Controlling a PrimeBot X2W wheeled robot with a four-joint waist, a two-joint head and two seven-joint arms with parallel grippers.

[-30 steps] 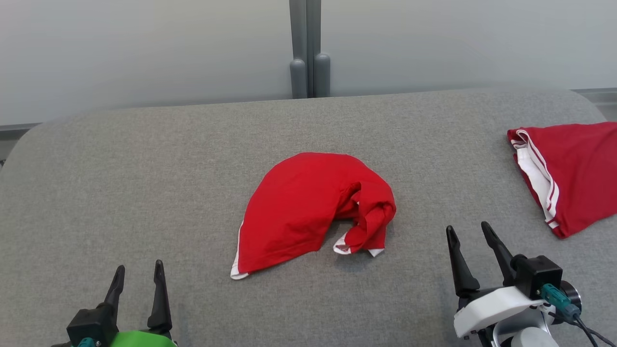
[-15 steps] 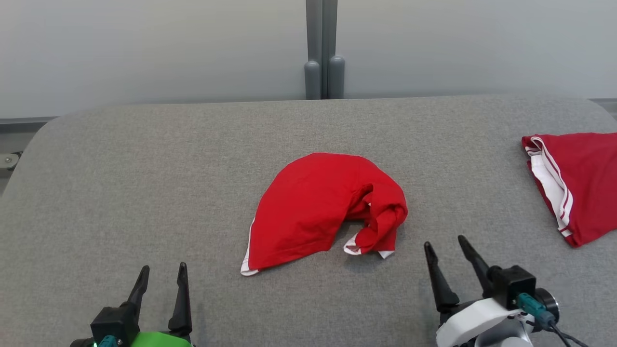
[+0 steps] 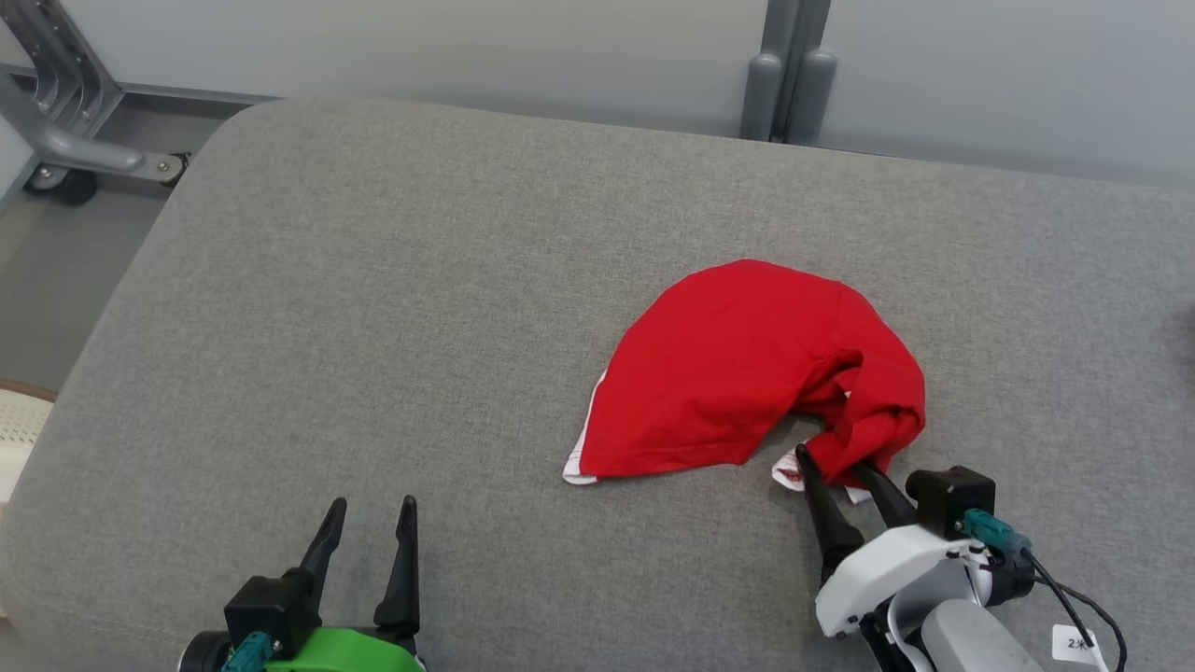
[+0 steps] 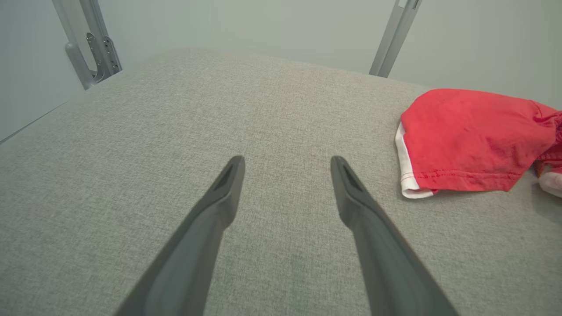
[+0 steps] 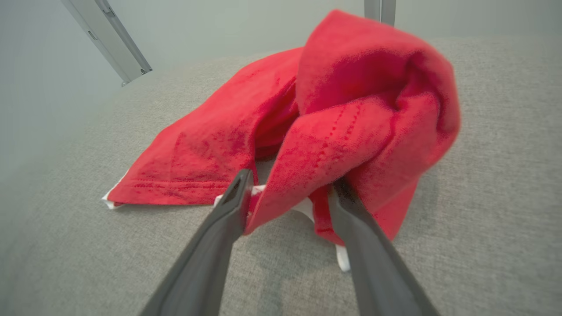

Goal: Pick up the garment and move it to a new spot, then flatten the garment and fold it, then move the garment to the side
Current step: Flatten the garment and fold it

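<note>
We record one red garment [image 3: 738, 373] lying crumpled on the grey cloth-covered tabletop [image 3: 373, 280], right of centre in the head view and well in from every edge. Its broad left part lies fairly flat, with a white-trimmed corner pointing toward the robot; its right part is bunched into a thick, twisted fold that stands up from the surface. The right claw [image 3: 831, 459] is at the near end of that fold, low over the tabletop. In the right wrist view the garment [image 5: 351, 123] rises directly ahead of the right claw [image 5: 290, 177], whose two dark fingers [image 5: 210, 245] stand apart on either side of a hanging flap of cloth: one tip touches the flap's edge and the other tip is tucked under the red cloth (we see no pinch, the jaws being wide). The left claw [image 3: 373, 504] hangs above bare tabletop at the lower left, well apart from the garment, jaws wide and nothing between them. The left wrist view confirms this: the left claw [image 4: 286, 160] frames plain grey cloth, with the garment [image 4: 465, 140] off to the side. A grey post [image 3: 789, 84] stands behind the far edge, and a wheeled metal frame [image 3: 56, 140] stands beyond the far left corner.
</note>
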